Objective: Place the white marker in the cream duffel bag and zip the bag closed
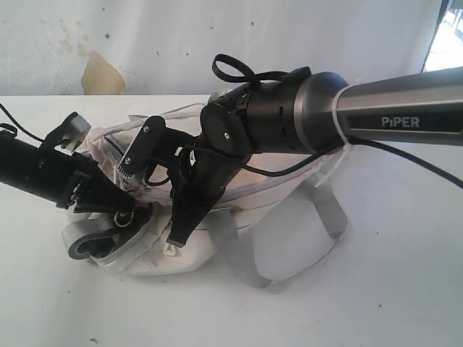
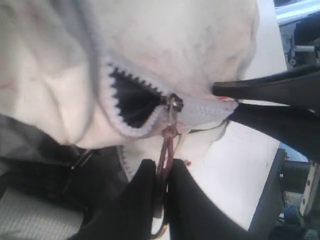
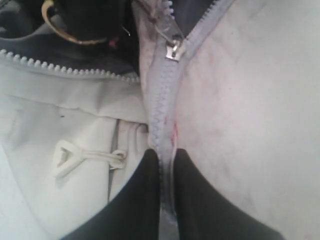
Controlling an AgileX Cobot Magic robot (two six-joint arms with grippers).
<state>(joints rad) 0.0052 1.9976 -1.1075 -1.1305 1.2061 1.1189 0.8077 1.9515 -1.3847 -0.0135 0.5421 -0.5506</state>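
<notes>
I can't find the white marker in any view. I judge it is already inside the cream duffel bag (image 1: 278, 224), though the dark gap (image 2: 131, 102) in the zip shows only shadow. So the step in hand is the zipping, and it is part done.

I take the zipper slider (image 2: 173, 103) as my landmark. On one side of it the teeth are meshed into a closed tape (image 3: 161, 107). On the other side the gap lies open. From the slider hangs a reddish pull cord (image 2: 165, 145), and my left tool (image 2: 162, 169) is clenched on it just beside the slider. My right tool (image 3: 166, 154) is pinched onto the closed tape a little way from the slider, on the side away from the gap. The bag lies slumped on the white surface (image 1: 394, 289).

Next, as I see it, the left tool must draw the cord along the open teeth, away from the right tool, which anchors the tape so the soft fabric doesn't bunch up or drag.
</notes>
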